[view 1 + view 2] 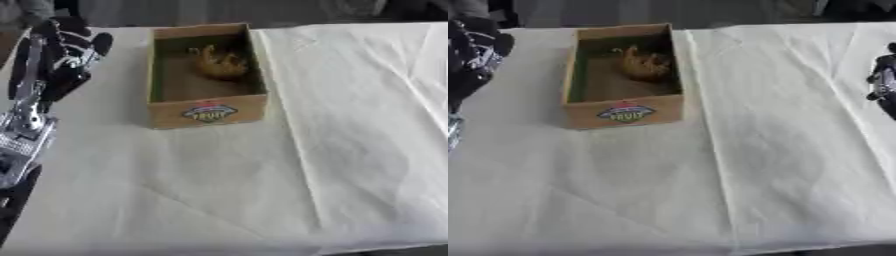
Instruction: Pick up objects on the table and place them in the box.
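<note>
Lying boxed (206,112), toy (219,62) beside left hand (70,52)

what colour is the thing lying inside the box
Yellowish-orange, lying in the far part of the cardboard box; the object shows best in the left eye view.

Only the box (207,114) stands on the open table (350,150).

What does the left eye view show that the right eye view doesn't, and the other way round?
Only the left eye view shows more than a sliver of the silver forearm behind the left robot hand. Only the right eye view shows the right robot hand, a black shape at the right edge; its fingers are unclear. Both show the open brown cardboard box with a fruit label, the yellow-brown lumpy object inside it, and the white cloth-covered table.
</note>
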`<act>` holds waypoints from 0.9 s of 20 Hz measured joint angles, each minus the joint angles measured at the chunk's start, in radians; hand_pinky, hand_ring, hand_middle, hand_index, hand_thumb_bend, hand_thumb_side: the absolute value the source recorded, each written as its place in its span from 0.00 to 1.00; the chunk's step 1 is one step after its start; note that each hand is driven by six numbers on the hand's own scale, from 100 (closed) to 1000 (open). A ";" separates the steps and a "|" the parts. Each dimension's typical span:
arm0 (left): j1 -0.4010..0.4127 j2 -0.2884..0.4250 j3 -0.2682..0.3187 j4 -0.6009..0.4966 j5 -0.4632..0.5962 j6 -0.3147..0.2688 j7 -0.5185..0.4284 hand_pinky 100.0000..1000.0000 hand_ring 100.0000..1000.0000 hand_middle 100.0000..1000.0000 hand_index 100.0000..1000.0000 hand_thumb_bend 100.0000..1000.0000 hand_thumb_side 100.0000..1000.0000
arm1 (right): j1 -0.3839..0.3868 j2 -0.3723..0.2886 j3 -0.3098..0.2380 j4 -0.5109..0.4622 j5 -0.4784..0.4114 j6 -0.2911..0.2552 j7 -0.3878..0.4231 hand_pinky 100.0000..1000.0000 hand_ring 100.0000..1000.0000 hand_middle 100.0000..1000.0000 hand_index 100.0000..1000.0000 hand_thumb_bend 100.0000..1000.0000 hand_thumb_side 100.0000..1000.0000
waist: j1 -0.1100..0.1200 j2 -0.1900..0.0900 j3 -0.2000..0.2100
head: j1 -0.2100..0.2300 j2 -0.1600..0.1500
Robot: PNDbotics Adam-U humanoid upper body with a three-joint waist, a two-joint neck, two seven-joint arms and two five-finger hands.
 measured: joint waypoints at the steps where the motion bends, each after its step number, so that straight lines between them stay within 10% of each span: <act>1: 0.009 -0.009 0.004 -0.002 0.008 -0.003 0.009 0.47 0.53 0.52 0.67 0.61 0.54 | 0.000 0.002 0.000 0.000 0.000 0.000 0.000 0.36 0.53 0.60 0.77 0.00 0.27 | 0.000 0.001 0.001 | 0.000 0.000; 18: 0.051 -0.066 0.020 -0.003 0.063 -0.023 0.084 0.45 0.51 0.50 0.65 0.56 0.52 | -0.001 0.002 -0.004 0.000 -0.008 -0.002 -0.007 0.36 0.53 0.60 0.77 0.00 0.27 | -0.006 0.001 0.005 | 0.009 -0.009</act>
